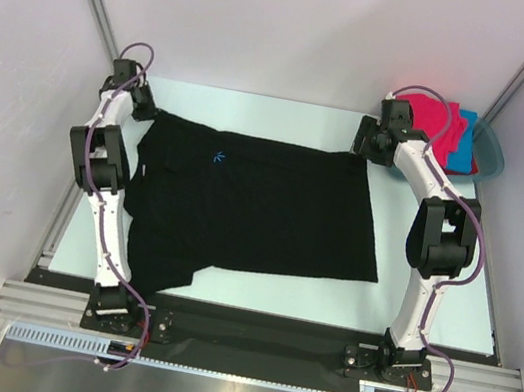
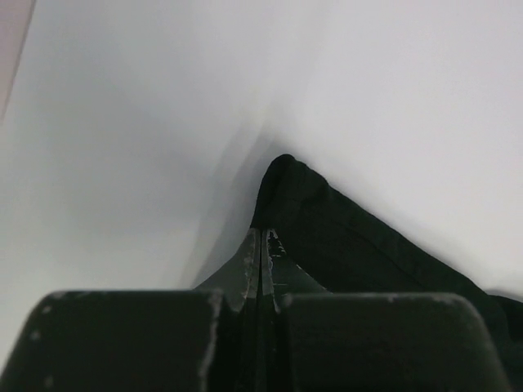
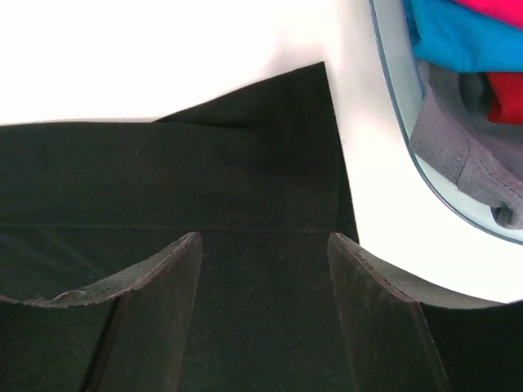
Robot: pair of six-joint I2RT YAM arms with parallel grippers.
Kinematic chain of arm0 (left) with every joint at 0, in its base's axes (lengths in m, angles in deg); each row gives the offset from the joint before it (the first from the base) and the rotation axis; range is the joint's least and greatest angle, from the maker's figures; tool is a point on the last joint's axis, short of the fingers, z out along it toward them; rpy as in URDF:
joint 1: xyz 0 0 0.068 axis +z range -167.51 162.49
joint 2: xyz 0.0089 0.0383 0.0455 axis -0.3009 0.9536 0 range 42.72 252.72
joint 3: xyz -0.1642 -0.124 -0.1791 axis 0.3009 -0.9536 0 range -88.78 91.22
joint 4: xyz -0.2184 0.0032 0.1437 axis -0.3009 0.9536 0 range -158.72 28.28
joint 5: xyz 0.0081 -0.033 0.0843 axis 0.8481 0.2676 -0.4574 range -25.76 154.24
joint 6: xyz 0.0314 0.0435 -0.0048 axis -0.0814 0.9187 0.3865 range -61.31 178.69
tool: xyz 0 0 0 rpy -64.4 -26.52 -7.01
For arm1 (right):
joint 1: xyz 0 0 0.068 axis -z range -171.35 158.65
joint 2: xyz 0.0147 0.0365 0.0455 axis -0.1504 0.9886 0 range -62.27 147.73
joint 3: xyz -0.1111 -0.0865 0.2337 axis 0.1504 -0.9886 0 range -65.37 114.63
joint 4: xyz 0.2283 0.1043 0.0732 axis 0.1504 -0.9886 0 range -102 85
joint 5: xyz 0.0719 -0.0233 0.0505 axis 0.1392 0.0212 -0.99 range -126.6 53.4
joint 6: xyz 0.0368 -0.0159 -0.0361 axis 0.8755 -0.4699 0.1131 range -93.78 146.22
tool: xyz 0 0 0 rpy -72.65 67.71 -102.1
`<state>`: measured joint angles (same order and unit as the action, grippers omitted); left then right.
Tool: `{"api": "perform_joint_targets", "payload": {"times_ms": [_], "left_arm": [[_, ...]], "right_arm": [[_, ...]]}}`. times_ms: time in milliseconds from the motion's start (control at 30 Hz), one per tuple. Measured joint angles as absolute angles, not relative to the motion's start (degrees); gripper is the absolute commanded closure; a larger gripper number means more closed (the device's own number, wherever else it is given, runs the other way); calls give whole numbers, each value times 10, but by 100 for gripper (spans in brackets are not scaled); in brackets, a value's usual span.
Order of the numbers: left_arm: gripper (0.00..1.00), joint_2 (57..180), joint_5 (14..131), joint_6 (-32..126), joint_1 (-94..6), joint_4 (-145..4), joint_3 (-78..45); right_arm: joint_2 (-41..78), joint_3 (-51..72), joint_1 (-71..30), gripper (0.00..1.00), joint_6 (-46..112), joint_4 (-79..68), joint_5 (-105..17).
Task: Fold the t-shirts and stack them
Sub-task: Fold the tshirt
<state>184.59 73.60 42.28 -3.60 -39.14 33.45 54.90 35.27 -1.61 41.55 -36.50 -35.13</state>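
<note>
The black t-shirt [image 1: 260, 206] lies spread flat on the table [image 1: 471, 304]. I have my left claw [image 2: 260, 237] at its far left corner, fingers pressed together and pinching a raised fold of the black cloth. My right claw [image 3: 265, 245] hangs spread over the shirt's far right corner, gripping nothing. Just to the right of that claw sits the teal basin [image 3: 392, 98], holding the pink shirt [image 1: 433, 120] and the blue shirt [image 3: 458, 37].

Black t-shirt [image 1: 260, 206] spread flat, centre; pink t-shirt [image 1: 433, 120], blue t-shirt [image 1: 464, 150] heaped far right.
</note>
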Motion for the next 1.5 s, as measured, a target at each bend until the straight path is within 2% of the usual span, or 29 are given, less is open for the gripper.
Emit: {"api": "perform_joint_targets", "payload": {"times_ms": [200,233,300,333,367,400,500,700,900,1100,1300,1500], "left_arm": [[99,1865,733,423,-27,-377,385],[95,1866,733,423,-24,-375,392],[78,1870,733,424,-19,-371,411],[74,1872,732,427,-17,-371,420],[64,1873,730,428,-14,-373,426],[37,1873,730,431,-11,-374,431],[27,1873,730,434,-6,-382,438],[25,1848,756,430,-3,-391,381],[25,1734,802,403,-8,-411,166],[26,1580,798,376,-24,-445,-18],[25,1479,730,367,-36,-455,-61],[30,1456,694,366,-38,-443,-61]], "right_arm": [[555,355,-15,31,415,-368,-352],[555,355,-15,31,415,-369,-352],[555,356,-15,31,415,-369,-354],[555,356,-15,31,415,-369,-355],[555,356,-15,31,415,-370,-355],[555,356,-15,31,415,-370,-356],[555,356,-15,30,415,-371,-356],[555,356,-15,30,411,-377,-356],[551,347,-18,30,410,-375,-365],[539,330,-20,30,411,-375,-378],[516,316,-22,30,411,-369,-392],[502,307,-23,30,411,-365,-397]]}}
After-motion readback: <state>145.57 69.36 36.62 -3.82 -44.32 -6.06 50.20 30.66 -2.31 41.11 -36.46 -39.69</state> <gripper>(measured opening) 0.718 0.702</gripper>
